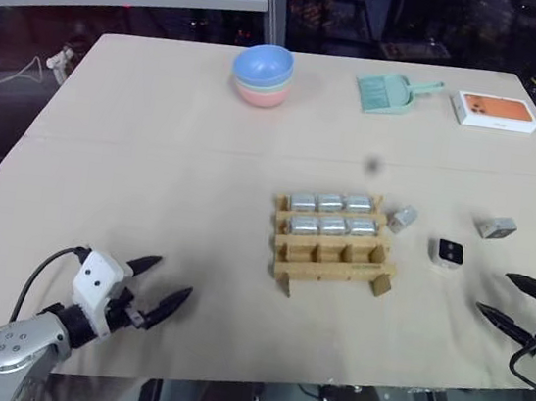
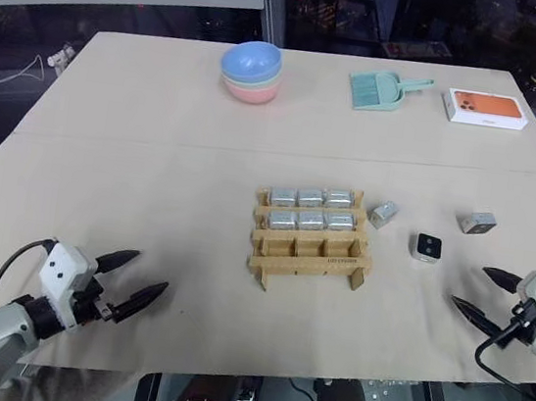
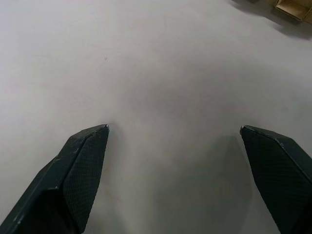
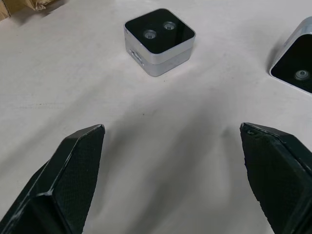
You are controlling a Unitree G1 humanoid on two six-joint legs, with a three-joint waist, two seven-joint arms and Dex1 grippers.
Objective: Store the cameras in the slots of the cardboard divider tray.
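At the near edge of the worktop (image 2: 153,175), the left gripper (image 2: 136,279) is hovering over bare surface with its jaws spread wide and holding nothing, while the right gripper (image 2: 482,292) is hovering at the near right, its jaws likewise spread and empty. Just beyond the right gripper, one camera (image 2: 427,247) is lying face-up, its black lens face showing; a second camera (image 2: 477,223) is sitting farther right, and a third camera (image 2: 383,213) is resting just beside the right end of the cardboard divider tray (image 2: 308,258). The tray is standing mid-worktop, its two far rows holding six silver cameras (image 2: 309,209) and its near row of slots standing vacant. The step in hand appears to be picking up the nearest loose camera: the right jaws are best centred over its silver sides, lowered squarely, and closed on the flat flanks rather than the corners, so that it can drop cleanly into a near slot. Farther back, stacked bowls (image 2: 251,72), a mint dustpan (image 2: 379,90) and an orange phone box (image 2: 487,108) are lying well apart.
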